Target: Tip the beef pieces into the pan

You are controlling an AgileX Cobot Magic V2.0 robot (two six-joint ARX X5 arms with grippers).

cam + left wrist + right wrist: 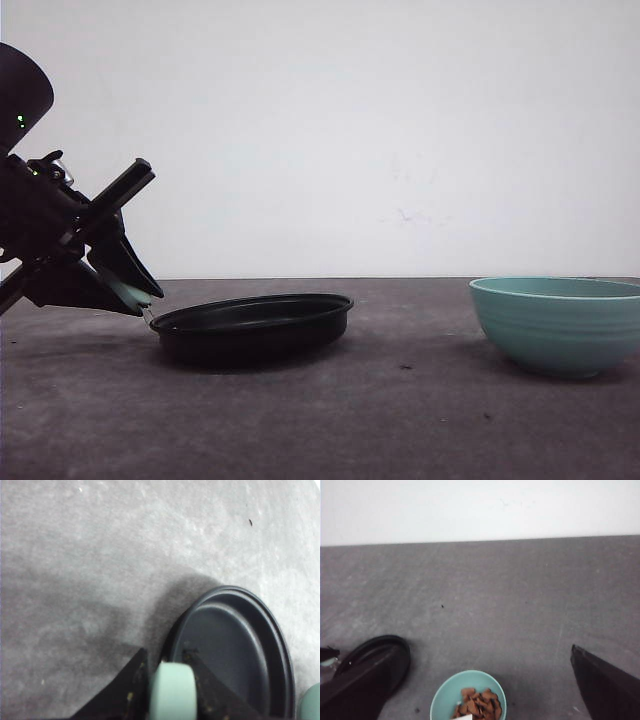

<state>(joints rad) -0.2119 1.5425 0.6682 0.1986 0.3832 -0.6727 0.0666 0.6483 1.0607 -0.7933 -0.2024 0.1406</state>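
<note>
The shallow round black frying pan (252, 322) sits on the grey bench (400, 420), its short mint-green handle (172, 692) pointing toward the left end effector (130, 285), which is clamped on that handle. The orange-brown beef pieces (476, 704) lie heaped in the teal ribbed bowl (560, 325), well to the right of the pan. The right end effector (480, 690) hangs spread wide above the bowl, grasping nothing, and is the nearer one to it; lifting the pan with the left one looks like the next job.

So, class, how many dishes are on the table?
2: the black pan on the left, its handle in the left pincer, and the teal bowl on the right.
</note>
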